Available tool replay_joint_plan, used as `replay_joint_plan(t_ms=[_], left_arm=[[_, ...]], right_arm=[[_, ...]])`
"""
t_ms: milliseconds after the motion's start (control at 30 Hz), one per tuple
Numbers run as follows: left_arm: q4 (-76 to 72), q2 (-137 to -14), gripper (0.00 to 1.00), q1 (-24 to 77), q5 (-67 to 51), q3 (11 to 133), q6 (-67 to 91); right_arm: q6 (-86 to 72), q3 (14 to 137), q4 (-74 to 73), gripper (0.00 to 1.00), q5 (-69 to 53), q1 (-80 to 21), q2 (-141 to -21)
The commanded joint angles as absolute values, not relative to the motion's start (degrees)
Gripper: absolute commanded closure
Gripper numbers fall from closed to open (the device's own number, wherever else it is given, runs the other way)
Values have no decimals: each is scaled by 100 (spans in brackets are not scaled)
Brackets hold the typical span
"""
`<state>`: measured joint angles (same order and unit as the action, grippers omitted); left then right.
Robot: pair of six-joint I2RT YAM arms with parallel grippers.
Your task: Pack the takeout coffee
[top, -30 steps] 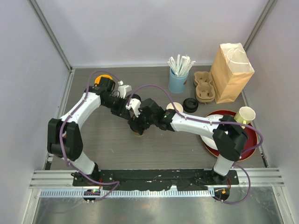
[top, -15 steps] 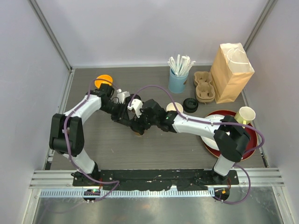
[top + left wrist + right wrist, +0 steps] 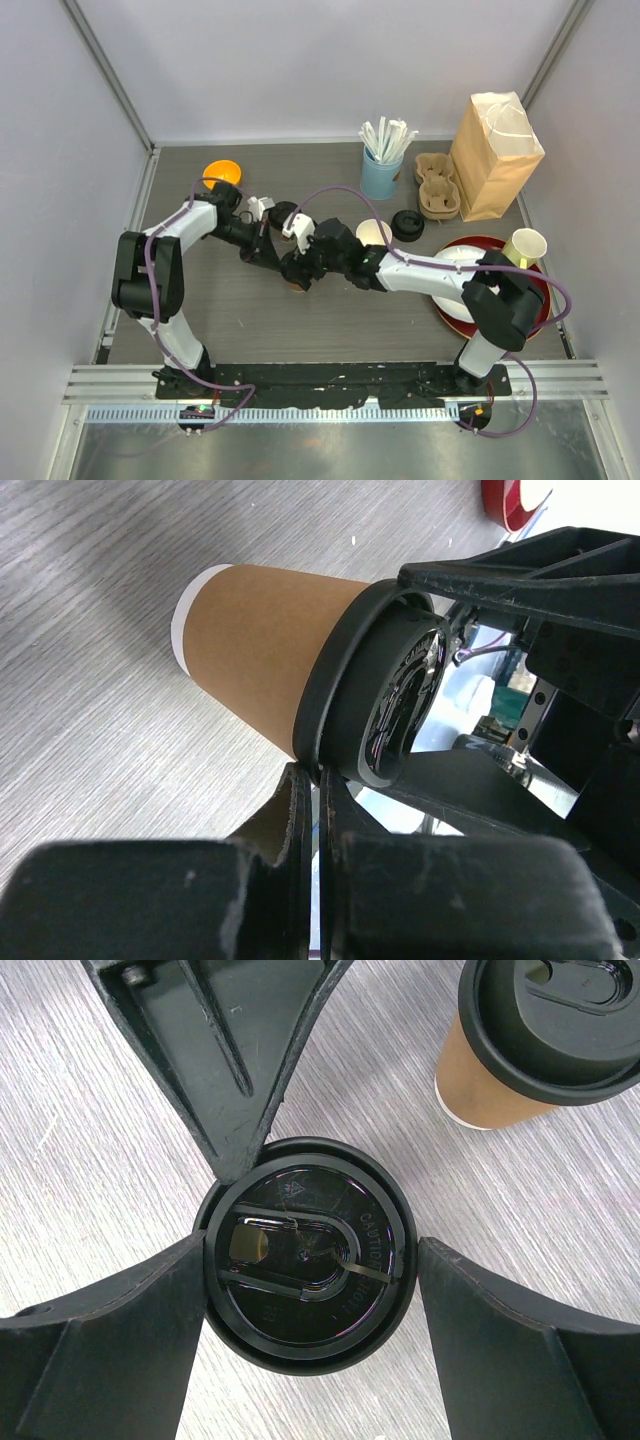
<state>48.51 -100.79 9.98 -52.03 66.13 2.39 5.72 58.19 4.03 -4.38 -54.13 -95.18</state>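
A kraft-brown coffee cup (image 3: 262,648) with a black lid (image 3: 305,1278) stands mid-table under both grippers (image 3: 297,285). My right gripper (image 3: 312,1262) reaches down from above, one finger against each side of the lid. My left gripper (image 3: 318,772) is shut, its fingertips pressed against the lid's rim from the side (image 3: 232,1110). A second lidded coffee cup (image 3: 490,1090) stands just behind (image 3: 283,212). An open kraft cup (image 3: 373,232), white inside, and a loose black lid (image 3: 407,225) sit to the right.
A light-blue cup of straws (image 3: 380,172), a pulp cup carrier (image 3: 437,186) and a tall paper bag (image 3: 495,155) stand at the back right. A red tray (image 3: 520,325) holds a pale yellow cup (image 3: 527,247). An orange disc (image 3: 222,172) lies back left.
My left gripper has moved toward me, down onto the lid's rim, and the left elbow has drawn in. The right gripper has stayed over the cup.
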Motion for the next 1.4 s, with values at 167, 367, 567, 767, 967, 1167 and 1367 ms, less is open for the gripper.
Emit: replay_joint_plan(t_ms=[167,367,567,767,967,1167,1367], left_arm=[[4350,-10854,100,1204,-4087,6311,-26],[4298,-11118,100,1213,-3797,6293,-26],[4280,-10706,100,1213,-3858,6381,-35],[4324,-10038,100,1213,-3806,6583,70],[4535,-10019,100,1204,-3814,6750,-113],[4614,-9897,100,1213,-3815,6882,-105],[4614,-9826,100,1213,-3744,6908,-105]], right_arm=[[132,5045,-510,38,-721,-5449,-9984],[70,4887,-387,39,-730,-5423,-9932],[105,4983,-501,36,-651,-5414,-9791],[176,5335,-721,12,-571,-5405,-9502],[193,5827,-1001,8,-554,-5414,-9299],[325,5994,-1020,8,-642,-5405,-9044],[360,6056,-923,8,-703,-5414,-8956]])
